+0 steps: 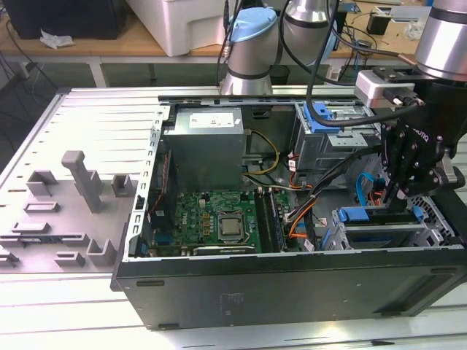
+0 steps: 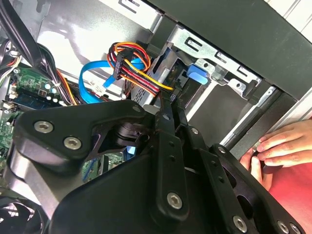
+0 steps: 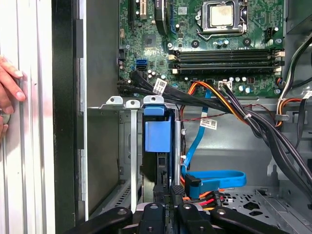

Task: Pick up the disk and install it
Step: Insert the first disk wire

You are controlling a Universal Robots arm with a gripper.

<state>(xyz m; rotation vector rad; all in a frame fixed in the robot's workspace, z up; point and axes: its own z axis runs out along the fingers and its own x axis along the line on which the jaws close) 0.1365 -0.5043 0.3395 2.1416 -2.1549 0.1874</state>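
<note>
Black gripper (image 1: 395, 197), jaws drawn together, sits right at the end of the disk (image 3: 157, 134), apparently pressing it home rather than carrying it. The disk stands on edge in the drive cage (image 1: 332, 237), blue rail and tab showing, label hidden. A hand (image 3: 9, 90) is beside the case (image 1: 255, 292), holding a small object.

The gripper (image 1: 394, 198) hangs over the drive cage (image 1: 343, 232). The disk (image 3: 157, 134) stands in a slot directly ahead of it, with the motherboard (image 3: 219, 44) beyond. A person's hand (image 3: 9, 87) rests outside the case wall (image 3: 66, 122).
</note>
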